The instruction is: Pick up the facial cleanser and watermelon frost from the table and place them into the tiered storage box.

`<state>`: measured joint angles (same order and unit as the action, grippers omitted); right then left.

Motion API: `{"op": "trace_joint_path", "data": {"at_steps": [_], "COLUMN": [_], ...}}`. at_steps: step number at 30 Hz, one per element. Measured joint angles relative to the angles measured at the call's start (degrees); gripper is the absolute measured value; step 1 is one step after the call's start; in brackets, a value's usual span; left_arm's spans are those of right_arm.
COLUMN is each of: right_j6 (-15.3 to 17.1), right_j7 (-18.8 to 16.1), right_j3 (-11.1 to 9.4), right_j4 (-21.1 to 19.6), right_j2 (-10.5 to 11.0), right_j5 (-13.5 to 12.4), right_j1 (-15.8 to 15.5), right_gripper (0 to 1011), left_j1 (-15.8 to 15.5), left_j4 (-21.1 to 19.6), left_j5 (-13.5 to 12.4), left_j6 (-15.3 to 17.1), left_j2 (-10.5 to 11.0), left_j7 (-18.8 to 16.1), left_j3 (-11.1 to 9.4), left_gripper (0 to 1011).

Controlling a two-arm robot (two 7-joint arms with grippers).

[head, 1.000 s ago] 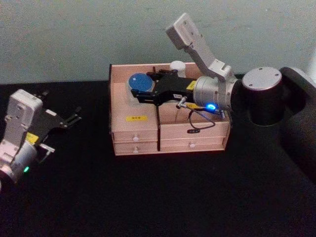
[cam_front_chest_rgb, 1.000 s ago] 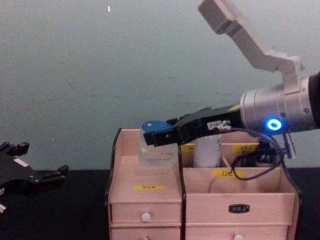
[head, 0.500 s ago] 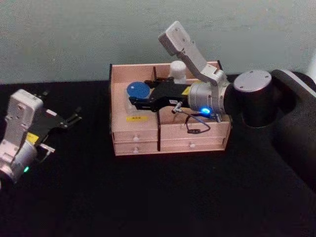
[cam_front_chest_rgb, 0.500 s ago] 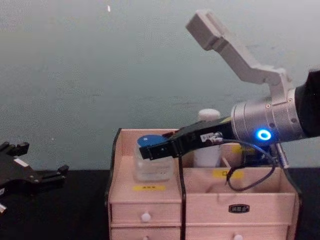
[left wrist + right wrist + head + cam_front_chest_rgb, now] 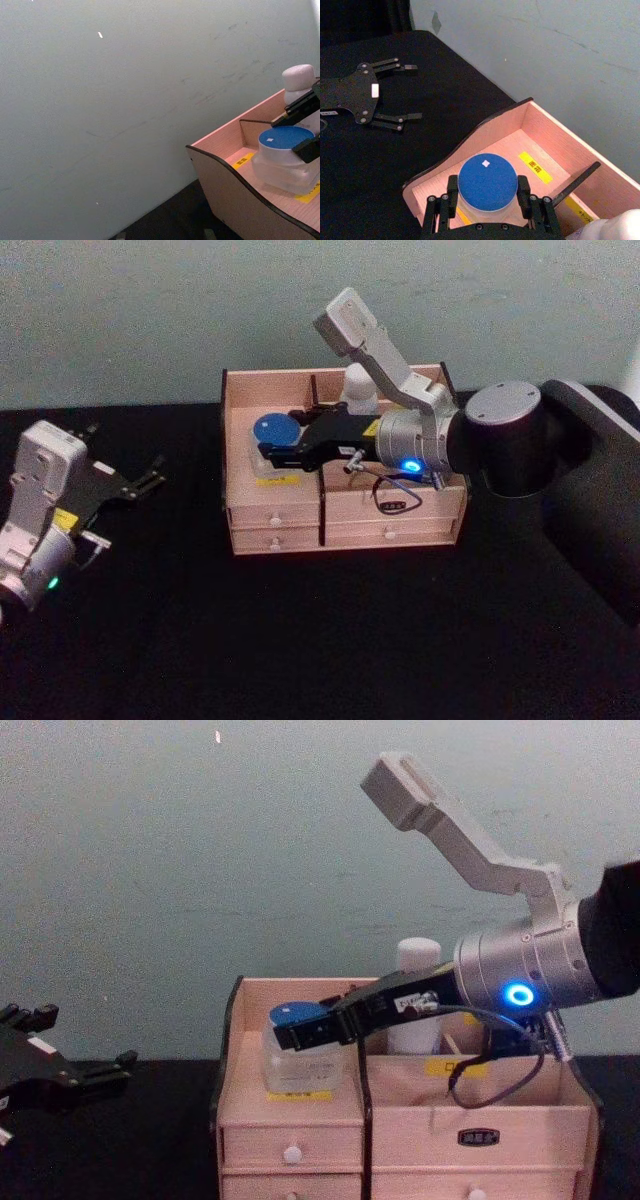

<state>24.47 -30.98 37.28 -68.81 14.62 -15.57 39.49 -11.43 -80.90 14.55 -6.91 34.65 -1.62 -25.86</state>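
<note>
- We see a black table (image 5: 300, 640) with a pale green wall (image 5: 150, 310) behind it.
- Our right arm (image 5: 500, 440) reaches in from the right side, over the top of the box.
- The tiered storage box (image 5: 285, 515) sits at the back middle of the table. It is pinkish wood with dark edges, yellow labels and small white knobs on its drawers.
- Our left gripper (image 5: 140, 483) rests low over the table on the left side, well apart from the box. Its black fingers are spread, with nothing between them. In the right wrist view we see it far off (image 5: 395, 92), also spread.
- Our right gripper (image 5: 268, 452) is down in the left front part of the box. Its two black fingers (image 5: 451, 192) pinch a small jar, one on each side.
- The jar (image 5: 300, 1055) is clear with a round blue lid (image 5: 487, 184). It sits in the left part of the box, right by a yellow label (image 5: 298, 1096). We cannot tell if the jar's bottom touches the wood.
- A white bottle with a round cap (image 5: 418, 1005) stands upright in a back part of the box, behind our right gripper.
- A thin black cable (image 5: 490, 1075) hangs in a loop from our right arm, in front of the box.
</note>
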Motion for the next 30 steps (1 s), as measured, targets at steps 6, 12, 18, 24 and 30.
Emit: {"op": "trace_joint_path", "data": {"at_steps": [6, 12, 18, 24, 30], "right_j6": [-0.03, -0.11, -0.16, -0.19, -0.23], "right_j7": [0.00, 0.00, 0.01, 0.02, 0.05], "right_j3": [-0.03, -0.07, -0.10, -0.13, -0.13], "right_j4": [-0.01, -0.08, -0.12, -0.15, -0.17], "right_j2": [0.02, 0.04, 0.07, 0.09, 0.09], "right_j5": [0.00, -0.01, -0.02, -0.03, -0.05], "right_j1": [-0.02, -0.05, -0.07, -0.10, -0.13], "right_gripper": [718, 752, 919, 1000, 1000], "left_j1": [0.00, 0.00, 0.00, 0.00, 0.00], "left_j4": [0.00, 0.00, 0.00, 0.00, 0.00], "left_j5": [0.00, 0.00, 0.00, 0.00, 0.00], "left_j6": [0.00, 0.00, 0.00, 0.00, 0.00], "left_j2": [0.00, 0.00, 0.00, 0.00, 0.00], "left_j7": [0.00, 0.00, 0.00, 0.00, 0.00], "left_j3": [0.00, 0.00, 0.00, 0.00, 0.00], "left_gripper": [1001, 1001, 1000, 1001, 1001]}}
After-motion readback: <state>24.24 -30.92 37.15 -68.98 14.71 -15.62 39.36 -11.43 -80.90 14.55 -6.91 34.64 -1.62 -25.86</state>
